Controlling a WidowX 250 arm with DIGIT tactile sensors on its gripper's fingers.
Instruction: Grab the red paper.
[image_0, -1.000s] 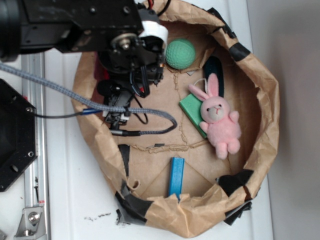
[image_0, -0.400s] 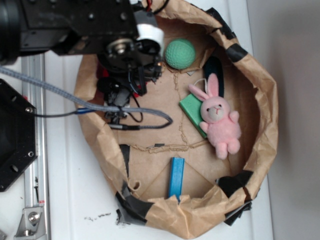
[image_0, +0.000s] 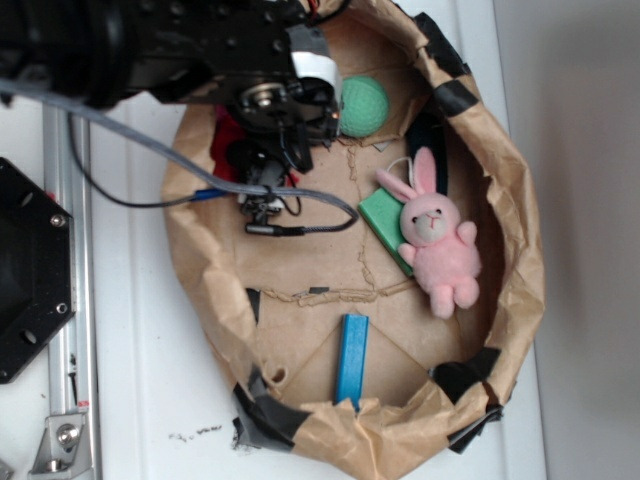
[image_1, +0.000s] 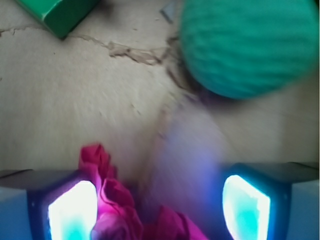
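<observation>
Red paper (image_1: 125, 210), seemingly one wad, sits between the spread claw (image_1: 159, 207); one green ball (image_1: 247, 45).

No text, label, brand, number or sign can be read in either view; the surfaces around and ahead of the jaws are plain or too blurred to tell.
</observation>
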